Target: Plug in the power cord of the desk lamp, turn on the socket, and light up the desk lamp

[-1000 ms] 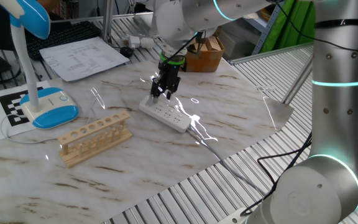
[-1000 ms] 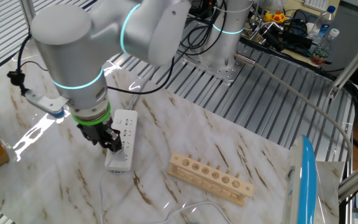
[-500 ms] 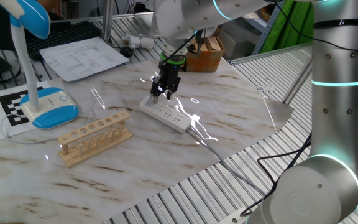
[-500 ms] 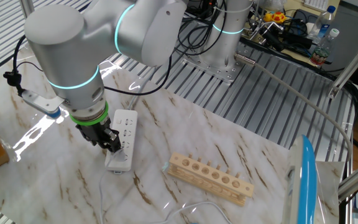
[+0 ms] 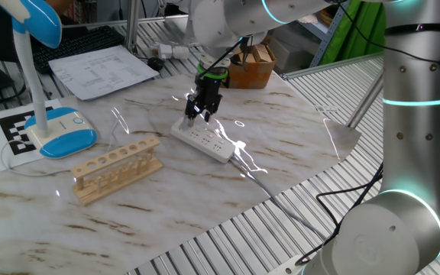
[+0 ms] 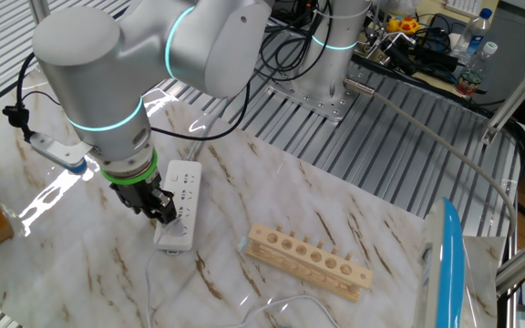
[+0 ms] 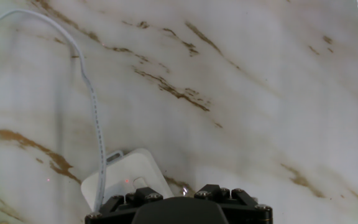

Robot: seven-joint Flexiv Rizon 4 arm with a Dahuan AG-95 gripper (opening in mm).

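The socket [image 5: 203,140] is a long white power strip lying on the marble table; it also shows in the other fixed view [image 6: 180,196]. My gripper [image 5: 198,116] hangs just over its left end, fingers about half open and holding nothing; from the other side it [image 6: 165,215] sits at the strip's near end. In the hand view only the strip's rounded end [image 7: 129,177] shows, with a small red dot on it. A thin white wire [image 7: 91,99] runs to that end. The desk lamp's base [image 5: 61,131] and blue head [image 5: 38,21] stand at the left.
A wooden rack [image 5: 117,168] with a row of holes lies between lamp and strip, also seen in the other fixed view [image 6: 308,260]. Papers [image 5: 105,70] and a cardboard box [image 5: 252,67] are at the back. The strip's thicker cable [image 5: 252,169] runs off to the right.
The arm's upper body has shifted slightly. The gripper stays over the same end of the power strip.
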